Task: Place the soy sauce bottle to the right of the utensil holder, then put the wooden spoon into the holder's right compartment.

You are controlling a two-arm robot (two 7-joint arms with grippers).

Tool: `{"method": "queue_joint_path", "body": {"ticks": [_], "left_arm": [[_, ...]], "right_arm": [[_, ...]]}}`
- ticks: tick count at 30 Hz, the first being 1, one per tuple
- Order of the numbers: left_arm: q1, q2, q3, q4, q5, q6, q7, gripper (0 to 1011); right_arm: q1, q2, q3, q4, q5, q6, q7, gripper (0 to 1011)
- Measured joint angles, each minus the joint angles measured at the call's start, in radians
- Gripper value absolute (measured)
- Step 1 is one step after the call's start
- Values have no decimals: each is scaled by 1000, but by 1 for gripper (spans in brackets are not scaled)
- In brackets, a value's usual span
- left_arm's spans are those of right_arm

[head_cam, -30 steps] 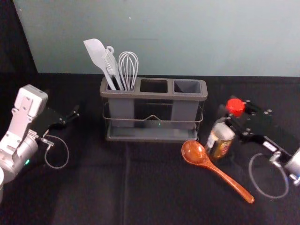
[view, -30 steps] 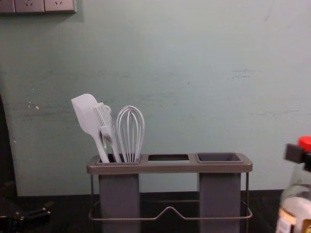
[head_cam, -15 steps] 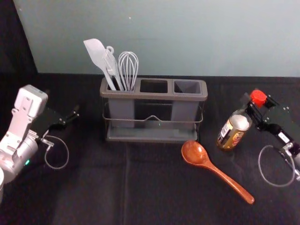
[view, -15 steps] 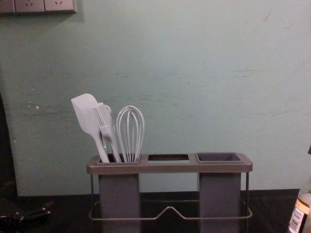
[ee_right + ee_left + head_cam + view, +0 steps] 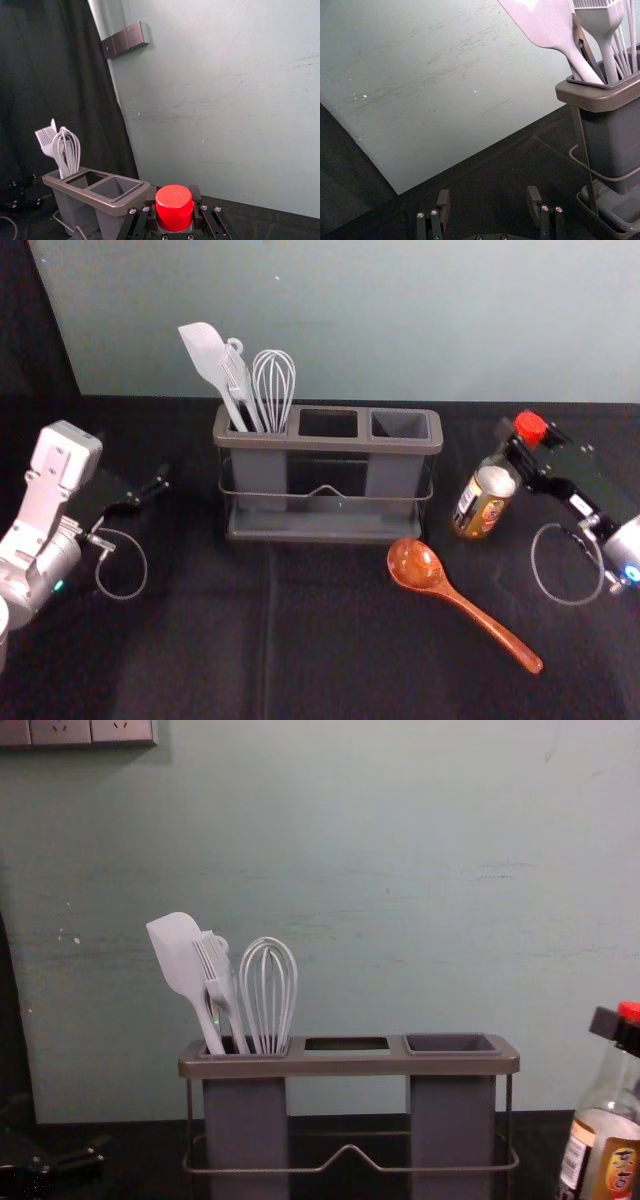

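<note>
Right gripper (image 5: 173, 194) found closed near the top of the leaning soy sauce bottle (image 5: 480, 510), presumably to steady its placing off the right end of the utensil holder (image 5: 328, 444); wooden spoon (image 5: 452, 593) lies farther from the back edge of the bench (image 5: 200, 650); left gripper (image 5: 488, 192) parked left, jaws wide, empty.

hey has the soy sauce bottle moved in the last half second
Yes, the soy sauce bottle has shifted to the robot's left, closer to the utensil holder, and slightly farther back.

soy sauce bottle (image 5: 483, 504), right jaws (image 5: 511, 439) | since last frame | shifted farther back, nearer utensil holder (image 5: 328, 443)
</note>
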Motion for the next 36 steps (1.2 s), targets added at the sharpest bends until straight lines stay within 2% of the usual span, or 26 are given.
{"method": "queue_joint_path", "body": {"ticks": [10,18,33,36], "left_arm": [[0,0,0,0,0,0,0,1005],[0,0,0,0,0,0,0,1005],[0,0,0,0,0,0,0,1005],[0,0,0,0,0,0,0,1005]], "right_arm": [[84,-17,-49,69,-53,20,5,392],[130,-40,-69,122,-81,16,5,392],[172,-70,-84,173,-105,12,5,392],[176,-72,-88,176,-113,13,4,419]]}}
